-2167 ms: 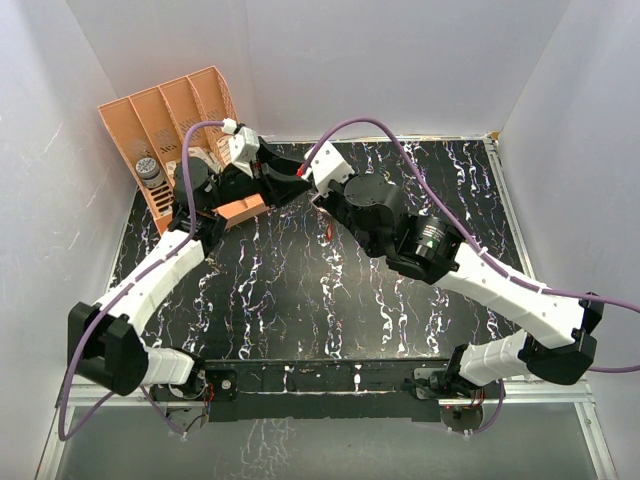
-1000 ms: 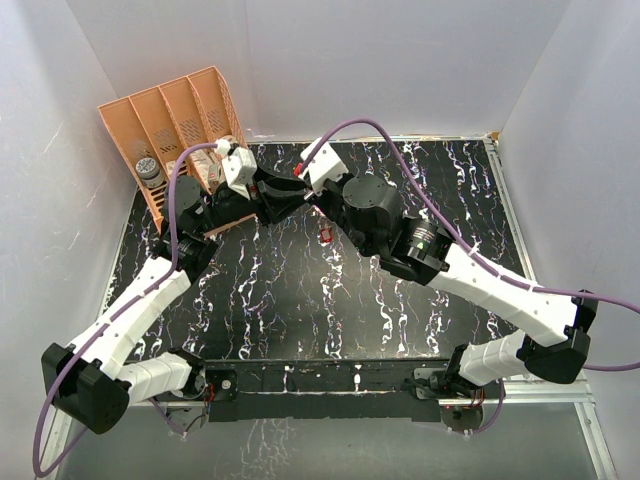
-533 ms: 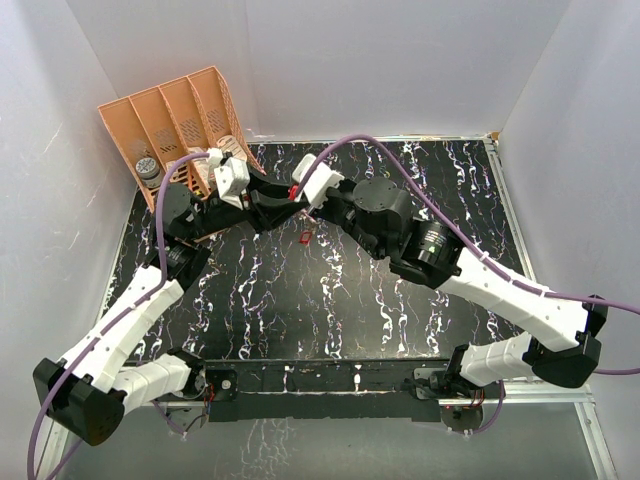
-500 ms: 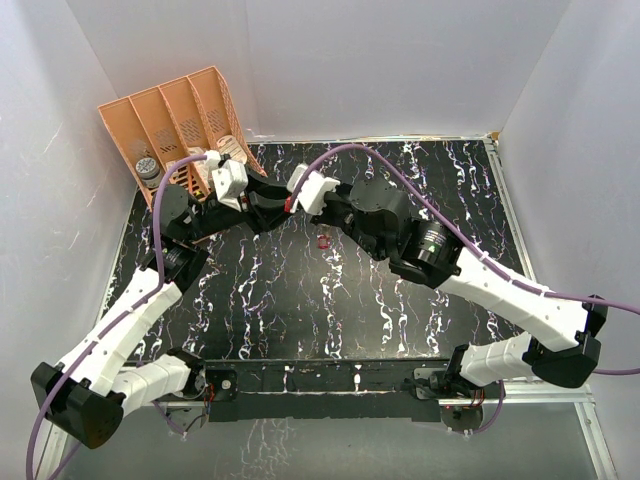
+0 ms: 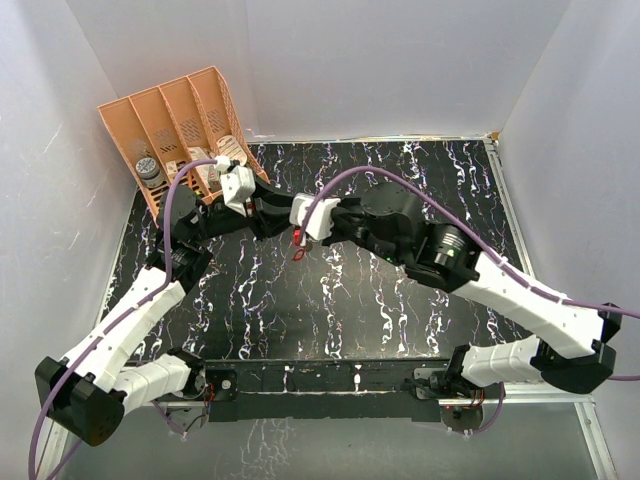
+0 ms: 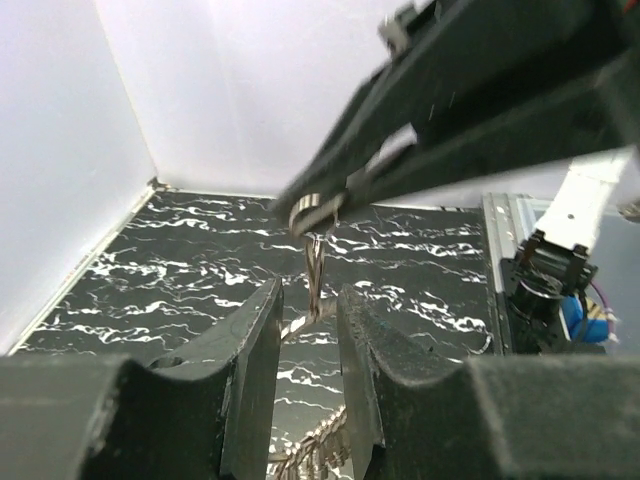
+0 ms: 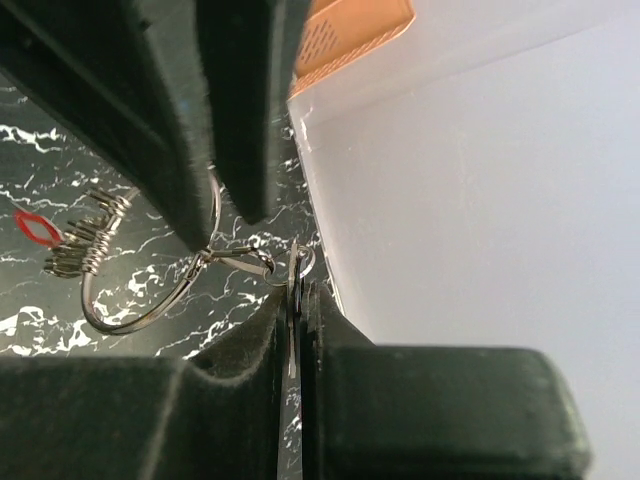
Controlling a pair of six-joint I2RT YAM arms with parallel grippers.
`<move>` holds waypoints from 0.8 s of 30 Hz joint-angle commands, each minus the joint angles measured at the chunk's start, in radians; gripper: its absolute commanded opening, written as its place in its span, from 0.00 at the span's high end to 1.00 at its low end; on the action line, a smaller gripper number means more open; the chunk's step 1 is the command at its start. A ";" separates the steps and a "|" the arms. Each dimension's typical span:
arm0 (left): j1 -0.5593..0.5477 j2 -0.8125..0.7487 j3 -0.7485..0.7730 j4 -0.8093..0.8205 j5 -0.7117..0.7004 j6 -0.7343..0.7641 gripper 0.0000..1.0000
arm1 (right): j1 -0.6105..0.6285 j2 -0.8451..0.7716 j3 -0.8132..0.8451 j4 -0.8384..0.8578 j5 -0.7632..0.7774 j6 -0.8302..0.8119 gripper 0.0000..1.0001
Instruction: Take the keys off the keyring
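Both grippers meet above the left middle of the table. My right gripper (image 7: 297,295) is shut on a thin flat silver key, seen edge-on, that hangs on a small ring (image 7: 305,262). A link joins that small ring to the large wire keyring (image 7: 160,310). Several keys (image 7: 80,245) are bunched on the keyring, one with a red head (image 7: 35,228). The left gripper (image 6: 310,300) is partly open at the keyring's upper part, and the wire runs between its fingers (image 7: 170,150). From above, the left gripper (image 5: 280,218) faces the right gripper (image 5: 298,226), with the red key (image 5: 298,240) dangling below.
An orange slotted rack (image 5: 170,120) stands at the back left, holding a capped bottle (image 5: 148,170) and other small items. White walls close in the black marbled table (image 5: 400,300) on three sides. Purple cables arch over both arms.
Both grippers, the keyring hanging from the right one, have drifted toward the near side of the table. The red key swings beneath them.
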 commanded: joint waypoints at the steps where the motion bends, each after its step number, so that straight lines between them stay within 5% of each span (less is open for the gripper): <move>1: -0.004 0.002 -0.022 0.045 0.129 0.006 0.73 | 0.005 -0.083 0.041 0.065 -0.045 -0.028 1.00; 17: -0.004 0.070 -0.015 0.242 0.274 -0.089 0.73 | 0.005 -0.116 0.043 0.025 -0.138 0.000 0.99; 24: -0.004 0.055 0.018 0.178 0.270 -0.025 0.73 | 0.004 -0.133 0.035 0.029 -0.165 0.003 0.98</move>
